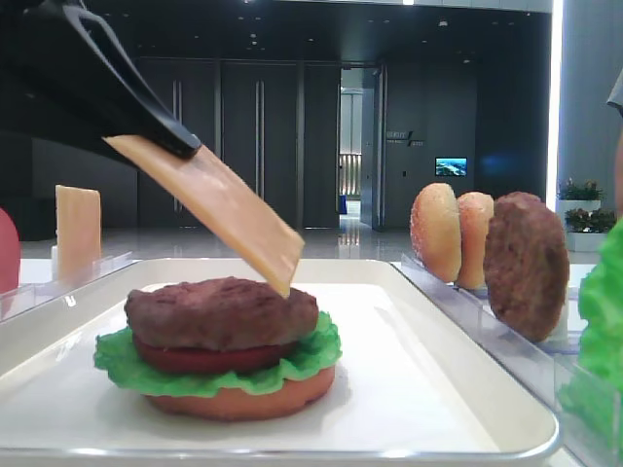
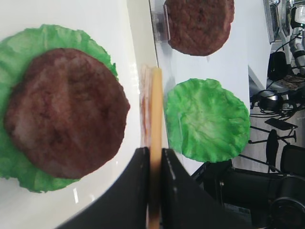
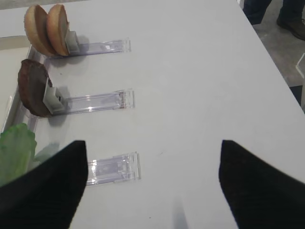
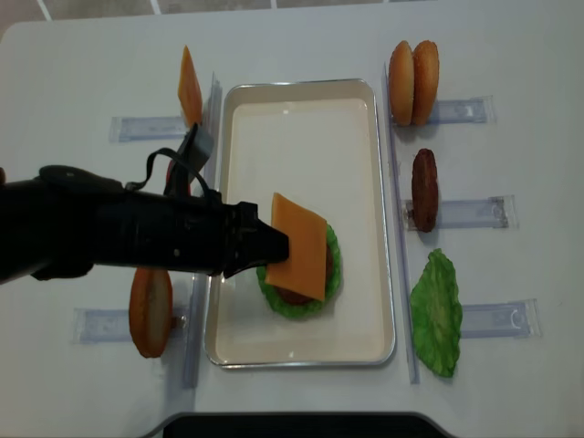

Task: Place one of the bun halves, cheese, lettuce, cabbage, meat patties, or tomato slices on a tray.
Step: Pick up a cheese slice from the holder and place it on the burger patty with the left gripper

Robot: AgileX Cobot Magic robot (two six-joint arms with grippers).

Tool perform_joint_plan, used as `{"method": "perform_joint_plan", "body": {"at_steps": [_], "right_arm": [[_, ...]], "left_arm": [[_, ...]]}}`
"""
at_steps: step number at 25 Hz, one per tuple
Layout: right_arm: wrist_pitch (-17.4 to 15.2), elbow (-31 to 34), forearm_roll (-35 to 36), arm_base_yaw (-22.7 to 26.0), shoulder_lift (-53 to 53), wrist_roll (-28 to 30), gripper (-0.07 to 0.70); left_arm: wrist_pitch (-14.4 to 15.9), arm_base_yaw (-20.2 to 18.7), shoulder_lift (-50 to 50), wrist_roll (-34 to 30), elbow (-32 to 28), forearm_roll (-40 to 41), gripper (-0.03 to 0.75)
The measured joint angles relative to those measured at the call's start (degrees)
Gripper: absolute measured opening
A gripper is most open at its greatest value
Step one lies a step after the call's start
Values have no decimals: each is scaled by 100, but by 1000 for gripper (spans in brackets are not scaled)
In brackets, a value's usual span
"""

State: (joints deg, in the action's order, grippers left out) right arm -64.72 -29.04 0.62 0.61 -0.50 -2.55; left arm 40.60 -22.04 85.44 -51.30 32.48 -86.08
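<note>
Left gripper [image 1: 185, 146] clamps cheese [image 1: 219, 209] by the middle of its left edge, tilted, lowest corner just above meat patty [image 1: 222, 311] on tray [image 1: 428, 389]. Best to level it, centre, then release. Right gripper [image 3: 152, 181] open, idle.

surface: white table [image 4: 82, 64] | on it: tray [image 4: 301, 100]; clear racks [image 4: 465, 111]; lettuce leaf [image 4: 436, 315]

From overhead, my held cheese [image 4: 298, 245] covers most of the stacked patty [image 4: 294, 295]; my left arm hides part of the tray [image 4: 301, 351] near its left rim; in my right wrist view, the lettuce [image 3: 15, 148] is cut by the left edge.
</note>
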Motion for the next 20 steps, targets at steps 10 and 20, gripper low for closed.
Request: {"method": "perform_joint_plan", "body": {"at_steps": [10, 20], "right_arm": [[0, 0, 0, 0, 0, 0, 539], [0, 0, 0, 0, 0, 0, 539]], "left_arm": [[-238, 0, 0, 102, 0, 110, 34], [-164, 0, 301, 26, 0, 66, 34]]}}
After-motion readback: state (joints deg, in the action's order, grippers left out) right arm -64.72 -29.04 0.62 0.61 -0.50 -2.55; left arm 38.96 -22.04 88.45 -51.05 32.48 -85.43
